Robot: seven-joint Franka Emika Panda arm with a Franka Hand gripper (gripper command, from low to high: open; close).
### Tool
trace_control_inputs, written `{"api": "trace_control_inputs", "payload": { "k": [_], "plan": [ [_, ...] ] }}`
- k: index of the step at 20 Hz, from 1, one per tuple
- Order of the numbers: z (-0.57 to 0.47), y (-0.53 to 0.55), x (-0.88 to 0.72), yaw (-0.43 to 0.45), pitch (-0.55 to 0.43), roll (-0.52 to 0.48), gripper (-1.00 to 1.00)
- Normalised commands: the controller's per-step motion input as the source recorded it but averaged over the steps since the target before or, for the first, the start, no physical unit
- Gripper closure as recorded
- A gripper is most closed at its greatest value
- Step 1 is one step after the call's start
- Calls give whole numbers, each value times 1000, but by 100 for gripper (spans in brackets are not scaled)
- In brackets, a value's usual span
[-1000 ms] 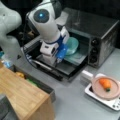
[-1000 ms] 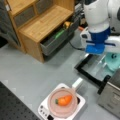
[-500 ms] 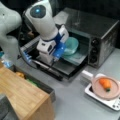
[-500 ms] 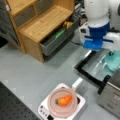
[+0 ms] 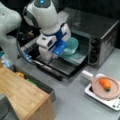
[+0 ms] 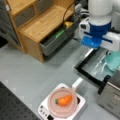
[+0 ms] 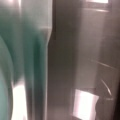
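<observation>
- You are looking at 1 Panda arm reaching into the mouth of a toaster oven (image 5: 100,32), whose door (image 5: 62,66) is lying folded down flat toward the near side.
- The gripper (image 5: 56,53) is hanging low over that door, at the left edge of a teal bowl (image 5: 71,46); in a front view the bowl (image 6: 113,61) is sitting to the right of the blue wrist block.
- The bowl is resting on the oven tray just inside the opening, probably because the flat door and tray are giving it a level seat.
- The fingers are hiding behind the wrist body, so you cannot tell whether they are spread or closed, but they are not gripping the bowl's rim.
- In the wrist view a teal curve (image 7: 22,62) is filling the left side against grey metal, suggesting the camera is sitting very close to the bowl.
- To the right on the grey table, a pink pan (image 5: 106,87) holding a carrot (image 5: 105,83) is sitting on a white hot plate (image 6: 46,111), well apart from the gripper.
- On the left, a wooden cabinet (image 6: 42,25) is standing with 1 drawer (image 6: 53,41) pulled open.
</observation>
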Motion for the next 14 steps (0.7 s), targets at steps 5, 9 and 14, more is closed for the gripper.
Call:
{"api": "trace_control_inputs", "payload": {
  "k": [5, 9, 14],
  "plan": [
    [117, -119, 501, 17, 71, -251, -100],
    [177, -134, 594, 27, 120, -195, -100],
    [225, -26, 584, -72, 200, -135, -100]
  ]
}}
